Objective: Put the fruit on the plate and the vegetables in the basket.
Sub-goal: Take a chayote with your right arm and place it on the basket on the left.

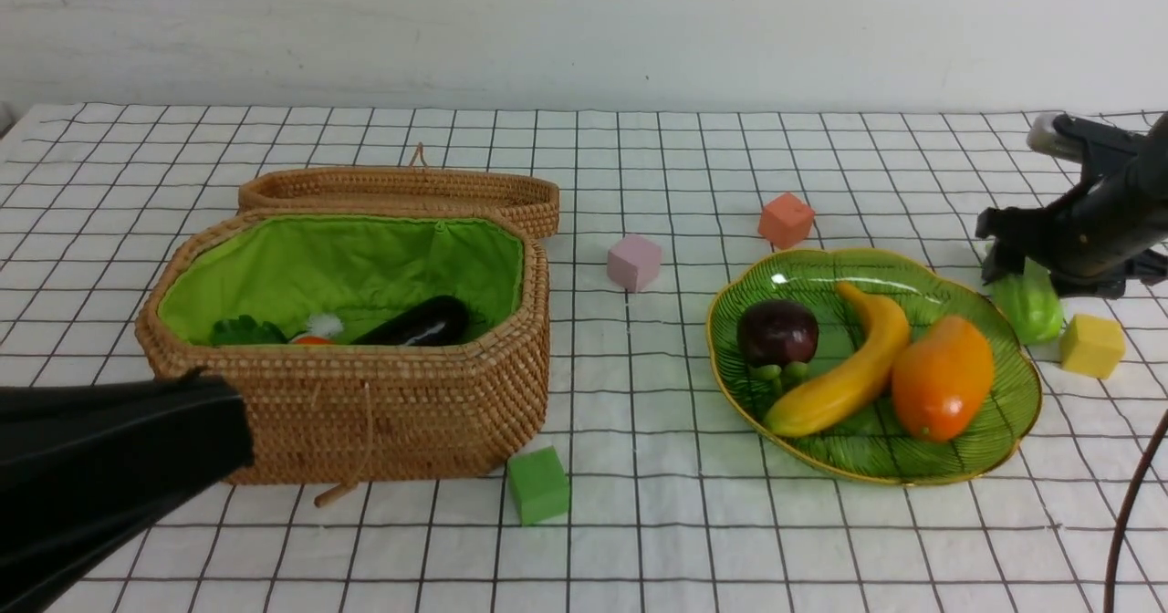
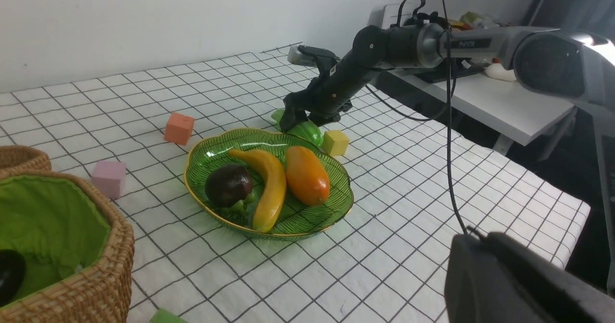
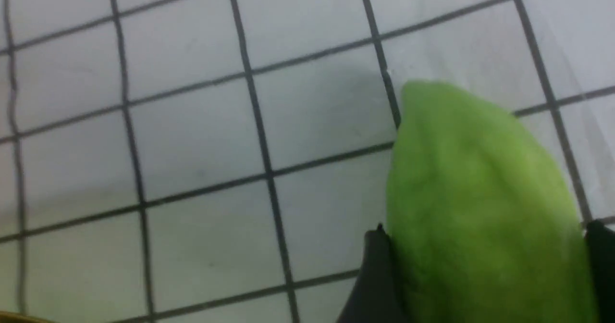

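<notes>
Your right pincer [image 3: 487, 229] stands apart, straddling the gourd [image 1: 1031, 312] on the tabletop [image 1: 639, 540] at the plate's [image 1: 867, 449] 2 o'clock; your left pincer [image 1: 233, 431] is together. Close off-centre and the glossy gourd could squirt out toward the yellow cube [image 1: 1091, 346].

Bright even light, soft shadows; glare spots on plate [image 1: 803, 275]; right wrist view soft, blurred.

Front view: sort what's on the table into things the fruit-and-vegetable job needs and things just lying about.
Belongs to the job:
mango, banana and mangosteen, on the plate
eggplant and carrot, in the basket
gourd, beside the plate, not yet in the basket

Just lying about:
orange cube
pink cube
yellow cube
green cube
</notes>
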`<control>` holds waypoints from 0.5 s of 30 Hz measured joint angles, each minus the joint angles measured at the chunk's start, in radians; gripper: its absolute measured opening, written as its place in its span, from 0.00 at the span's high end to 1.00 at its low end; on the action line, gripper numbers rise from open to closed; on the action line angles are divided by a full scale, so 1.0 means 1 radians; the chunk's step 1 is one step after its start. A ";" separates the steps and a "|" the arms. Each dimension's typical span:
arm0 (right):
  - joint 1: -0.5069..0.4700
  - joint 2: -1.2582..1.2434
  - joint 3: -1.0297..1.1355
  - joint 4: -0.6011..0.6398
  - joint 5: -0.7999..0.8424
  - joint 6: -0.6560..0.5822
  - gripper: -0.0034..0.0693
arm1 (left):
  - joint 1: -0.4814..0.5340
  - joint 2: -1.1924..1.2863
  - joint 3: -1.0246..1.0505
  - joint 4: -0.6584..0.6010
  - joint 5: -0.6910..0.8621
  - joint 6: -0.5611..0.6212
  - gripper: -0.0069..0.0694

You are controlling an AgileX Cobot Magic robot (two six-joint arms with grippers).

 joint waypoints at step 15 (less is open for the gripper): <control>-0.001 -0.011 -0.074 -0.018 0.105 -0.007 0.31 | 0.000 0.000 0.000 0.000 0.070 0.000 0.93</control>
